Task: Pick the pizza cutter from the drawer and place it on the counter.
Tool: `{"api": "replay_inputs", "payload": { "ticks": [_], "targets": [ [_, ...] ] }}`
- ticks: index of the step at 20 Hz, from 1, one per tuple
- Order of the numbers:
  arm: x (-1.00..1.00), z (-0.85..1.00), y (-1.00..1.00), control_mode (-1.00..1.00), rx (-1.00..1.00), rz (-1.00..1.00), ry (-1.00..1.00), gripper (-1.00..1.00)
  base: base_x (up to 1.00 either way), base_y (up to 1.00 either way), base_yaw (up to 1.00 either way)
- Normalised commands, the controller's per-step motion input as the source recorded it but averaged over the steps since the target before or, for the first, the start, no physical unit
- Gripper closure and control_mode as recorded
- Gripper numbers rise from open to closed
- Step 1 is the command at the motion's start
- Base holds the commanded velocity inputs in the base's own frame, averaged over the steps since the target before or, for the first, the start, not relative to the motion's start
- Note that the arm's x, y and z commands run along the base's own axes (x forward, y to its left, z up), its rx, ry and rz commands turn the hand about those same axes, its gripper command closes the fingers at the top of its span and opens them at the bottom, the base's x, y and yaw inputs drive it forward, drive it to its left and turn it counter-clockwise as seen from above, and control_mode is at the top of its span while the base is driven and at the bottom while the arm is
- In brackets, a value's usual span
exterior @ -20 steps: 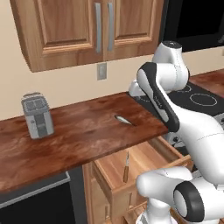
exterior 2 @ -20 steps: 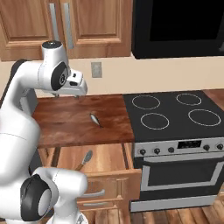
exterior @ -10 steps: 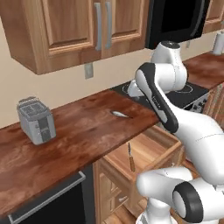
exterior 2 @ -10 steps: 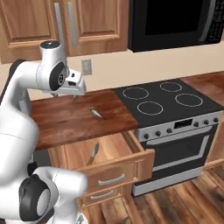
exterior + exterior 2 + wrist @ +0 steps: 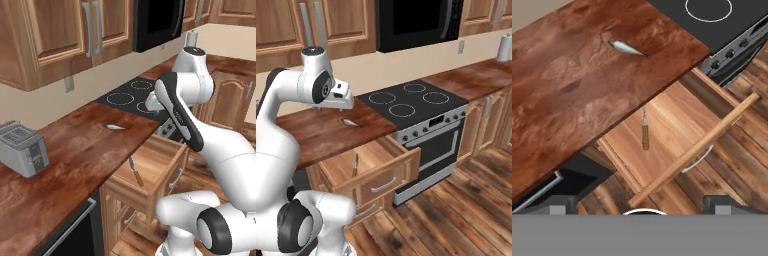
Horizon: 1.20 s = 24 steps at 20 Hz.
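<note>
The white arm rises and folds forward, its wrist bent downward; the claw (image 5: 641,202) hangs with fingers spread wide, holding nothing.

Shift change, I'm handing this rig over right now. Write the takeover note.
Claw: open, empty, held high over the open drawer.
Pizza cutter: lying inside the drawer, handle toward the drawer front, untouched.
Counter: holds a small silver fish-shaped item near the stovetop and a toaster at the far end.
Done: drawer is open.
Left: descend, grasp the cutter, lift it out, set it on the counter.
</note>
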Motion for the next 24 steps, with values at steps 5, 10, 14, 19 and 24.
{"api": "replay_inputs", "payload": {
  "ticks": [5,10,14,19,24],
  "targets": [
    [0.0,0.0,0.0,1.0,0.0,0.0,0.0,-1.0,-0.34,0.46,-0.51],
    [-0.05,-0.07,0.16,-1.0,0.0,-0.19,0.0,-1.0,-0.18,0.31,-0.31],
    [-0.01,-0.29,0.09,-1.0,0.0,-0.41,0.02,-1.0,0.0,0.0,0.0],
    [0.03,-0.58,0.0,-1.0,0.0,-0.33,0.2,-1.0,0.0,0.0,0.0],
    [0.24,-0.72,-0.01,-1.0,-0.01,-0.2,0.37,-1.0,0.0,0.0,0.0]
  ]
}}
